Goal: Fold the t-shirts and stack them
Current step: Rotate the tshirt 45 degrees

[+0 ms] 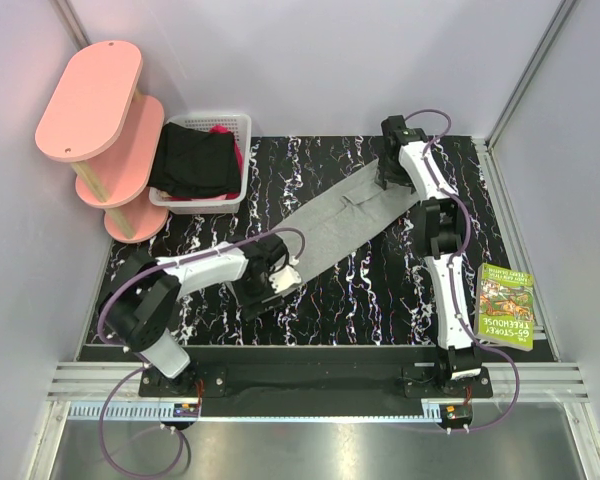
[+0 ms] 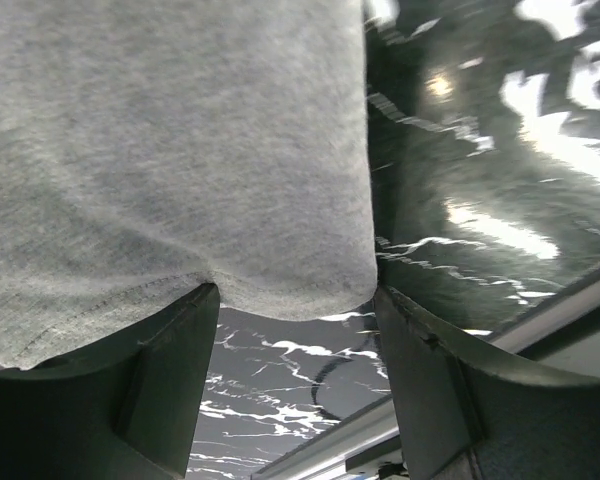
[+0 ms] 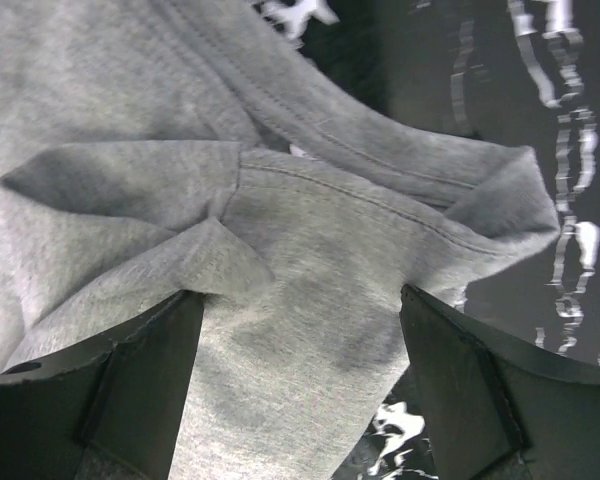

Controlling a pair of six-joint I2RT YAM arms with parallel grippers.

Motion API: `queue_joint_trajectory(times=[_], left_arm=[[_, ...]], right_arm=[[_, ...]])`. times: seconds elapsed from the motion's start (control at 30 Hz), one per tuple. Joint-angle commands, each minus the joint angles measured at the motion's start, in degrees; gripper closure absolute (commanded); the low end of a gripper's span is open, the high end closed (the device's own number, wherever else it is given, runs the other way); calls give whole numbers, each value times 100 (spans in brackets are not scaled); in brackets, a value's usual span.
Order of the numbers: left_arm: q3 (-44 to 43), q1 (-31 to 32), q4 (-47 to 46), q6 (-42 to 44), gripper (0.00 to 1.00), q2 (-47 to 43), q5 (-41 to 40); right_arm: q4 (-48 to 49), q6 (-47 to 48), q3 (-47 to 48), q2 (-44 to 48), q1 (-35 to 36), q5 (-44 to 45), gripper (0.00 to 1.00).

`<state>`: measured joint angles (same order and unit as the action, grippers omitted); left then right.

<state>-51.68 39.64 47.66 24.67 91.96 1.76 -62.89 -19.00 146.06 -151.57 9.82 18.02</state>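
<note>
Mid-fold, the grey t-shirt (image 1: 340, 225) lies as a narrow strip. Left gripper (image 1: 285, 268) and right gripper (image 1: 385, 180) straddle its ends, jaws apart. Next, probably pinch both ends.

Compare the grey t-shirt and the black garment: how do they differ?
The grey t-shirt lies on the table; the black garment sits in the white basket. The grey t-shirt is spread out in a long flat strip; the black garment is bunched in a heap. Both are plain cloth.
</note>
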Motion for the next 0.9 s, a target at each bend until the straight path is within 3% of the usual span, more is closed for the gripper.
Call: queue_joint_trajectory(times=[0.0,0.3,0.5,0.7,0.73,0.87], left_arm=[[-35,412,-47,-76,31,225,755],[-290,1010,419,12,31,138,1423],[-448,713,507,38,31,-827,933],[-1343,-1429,736,240,30,-2365,1239],[-1423,-2050,701,232,30,-2802,1309],[-1276,-3197,245,109,28,-3763,1143]], right_arm=[[22,29,239,303,-112,572,13],[111,-94,371,1058,151,45,12],[-3,-68,-251,1788,844,324,11],[-162,-227,-1384,2491,1574,290,10],[-136,-192,-1570,2622,1906,290,10],[-92,-147,-2230,2729,2881,281,11]])
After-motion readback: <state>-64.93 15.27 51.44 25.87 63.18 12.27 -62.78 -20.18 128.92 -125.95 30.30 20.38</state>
